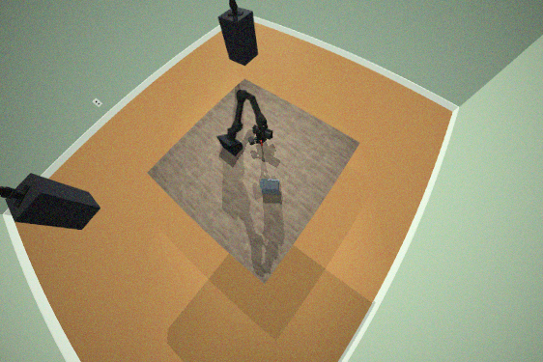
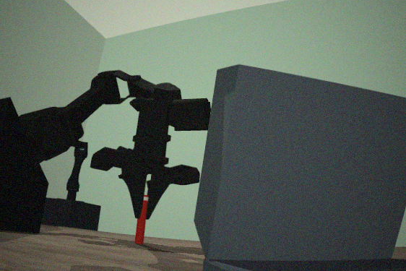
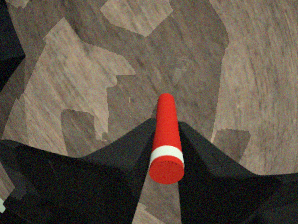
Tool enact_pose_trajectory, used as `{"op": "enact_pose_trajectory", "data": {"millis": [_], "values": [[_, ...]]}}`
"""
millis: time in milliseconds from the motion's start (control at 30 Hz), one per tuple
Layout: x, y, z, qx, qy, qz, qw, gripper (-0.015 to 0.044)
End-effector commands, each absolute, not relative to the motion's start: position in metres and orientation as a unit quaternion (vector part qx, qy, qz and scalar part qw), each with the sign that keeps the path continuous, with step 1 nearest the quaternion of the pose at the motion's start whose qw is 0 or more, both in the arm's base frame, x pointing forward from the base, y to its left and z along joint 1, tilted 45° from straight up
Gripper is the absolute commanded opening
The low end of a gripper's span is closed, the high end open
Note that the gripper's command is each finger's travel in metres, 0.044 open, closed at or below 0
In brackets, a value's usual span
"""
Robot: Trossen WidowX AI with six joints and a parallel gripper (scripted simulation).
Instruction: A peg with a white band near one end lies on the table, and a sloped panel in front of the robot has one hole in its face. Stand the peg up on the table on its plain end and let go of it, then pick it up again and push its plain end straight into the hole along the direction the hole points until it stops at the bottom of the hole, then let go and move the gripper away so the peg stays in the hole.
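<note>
The red peg (image 1: 261, 143) (image 2: 140, 230) (image 3: 166, 115) stands about upright, its white-banded end up and its plain end down on the table (image 1: 309, 148) (image 2: 72, 251). My gripper (image 2: 143, 217) (image 3: 166, 126) points down and is shut on the peg, with a finger on each side of its upper part. The banded top shows between the fingers in the wrist view. The sloped panel (image 1: 270, 186) (image 2: 311, 168) is a blue-grey block away from the peg. Its hole cannot be made out in any view.
The panel fills the right side of the exterior view, beside the gripper's wrist. Two black pedestals (image 1: 239, 39) (image 1: 58, 203) with other arms stand off the table. My arm's base (image 1: 230, 145) stands on the table near the gripper.
</note>
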State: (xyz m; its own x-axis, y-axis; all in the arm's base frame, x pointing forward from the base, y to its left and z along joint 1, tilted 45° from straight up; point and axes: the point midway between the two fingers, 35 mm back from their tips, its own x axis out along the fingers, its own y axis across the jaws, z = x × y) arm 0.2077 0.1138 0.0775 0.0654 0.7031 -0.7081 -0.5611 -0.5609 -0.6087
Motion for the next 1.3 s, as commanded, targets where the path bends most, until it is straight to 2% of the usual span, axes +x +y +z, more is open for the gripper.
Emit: {"op": "enact_pose_trajectory", "data": {"millis": [0,800,1267], "values": [[0.208,0.112,0.079,-0.564,-0.064,0.681,0.463,0.0],[0.209,0.055,0.131,-0.561,-0.062,0.683,0.465,0.0],[0.222,0.046,0.114,-0.6,-0.037,0.682,0.416,0.0]]}}
